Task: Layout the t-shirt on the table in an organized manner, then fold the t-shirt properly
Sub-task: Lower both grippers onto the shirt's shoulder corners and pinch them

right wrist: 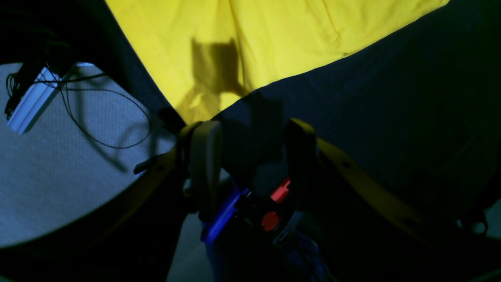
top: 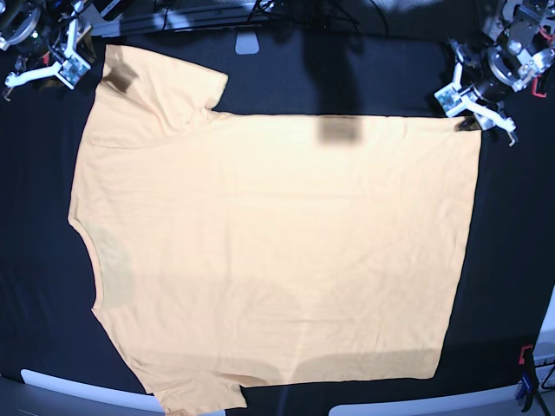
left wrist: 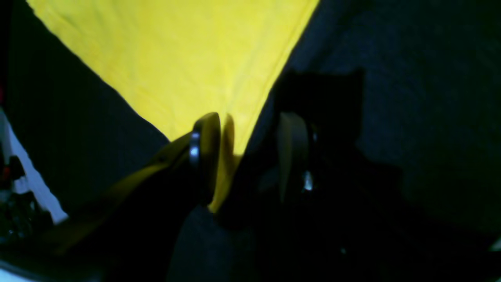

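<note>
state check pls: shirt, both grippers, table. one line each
t-shirt: spread flat on the table, no fold made yet, collar toward the base view's left.
left gripper: open, at the shirt's hem corner, holding nothing.
right gripper: open, just off the sleeve corner, holding nothing.
table: black cloth, under the shirt.

Left gripper [top: 482, 111] sits at two o'clock, right gripper [top: 42, 68] at ten o'clock; both jaws parted, holding nothing.
</note>
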{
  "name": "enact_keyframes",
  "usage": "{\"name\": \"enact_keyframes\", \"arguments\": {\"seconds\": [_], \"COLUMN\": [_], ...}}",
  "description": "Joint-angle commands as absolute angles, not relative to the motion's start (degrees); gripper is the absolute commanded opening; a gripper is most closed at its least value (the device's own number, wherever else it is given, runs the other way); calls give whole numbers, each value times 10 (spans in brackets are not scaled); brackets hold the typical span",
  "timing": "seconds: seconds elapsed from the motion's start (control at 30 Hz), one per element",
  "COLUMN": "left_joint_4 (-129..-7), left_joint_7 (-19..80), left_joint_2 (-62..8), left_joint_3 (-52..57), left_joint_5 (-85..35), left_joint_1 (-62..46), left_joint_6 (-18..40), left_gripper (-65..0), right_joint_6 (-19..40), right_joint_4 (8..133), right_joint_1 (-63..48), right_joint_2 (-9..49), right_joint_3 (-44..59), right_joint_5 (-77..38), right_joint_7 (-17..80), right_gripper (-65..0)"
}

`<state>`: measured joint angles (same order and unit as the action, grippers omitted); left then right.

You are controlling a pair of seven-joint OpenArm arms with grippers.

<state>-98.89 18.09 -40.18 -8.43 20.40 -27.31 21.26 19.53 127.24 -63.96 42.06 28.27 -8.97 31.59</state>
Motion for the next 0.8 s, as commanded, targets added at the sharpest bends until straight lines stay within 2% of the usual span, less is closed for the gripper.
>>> {"name": "enact_keyframes", "arguments": {"seconds": [0.0,0.77], "left_joint_4": [-984,-967], "left_joint_7": [194,180], "left_joint_2": [-410,-443], "left_joint_3": [-83,-83], "left_joint_5": [210,229], "left_joint_1": [-266,-227], "left_joint_6": [208,180], "left_gripper": [-426,-439], "right_joint_6": [192,191], "right_joint_4": [1281,1281], "right_joint_1": [-644,-644], "right_joint_2": [427,427], "right_joint_3": [289,289], "right_joint_5": [-89,-89], "right_joint_7": [312,312], "right_gripper": [-385,-385]}}
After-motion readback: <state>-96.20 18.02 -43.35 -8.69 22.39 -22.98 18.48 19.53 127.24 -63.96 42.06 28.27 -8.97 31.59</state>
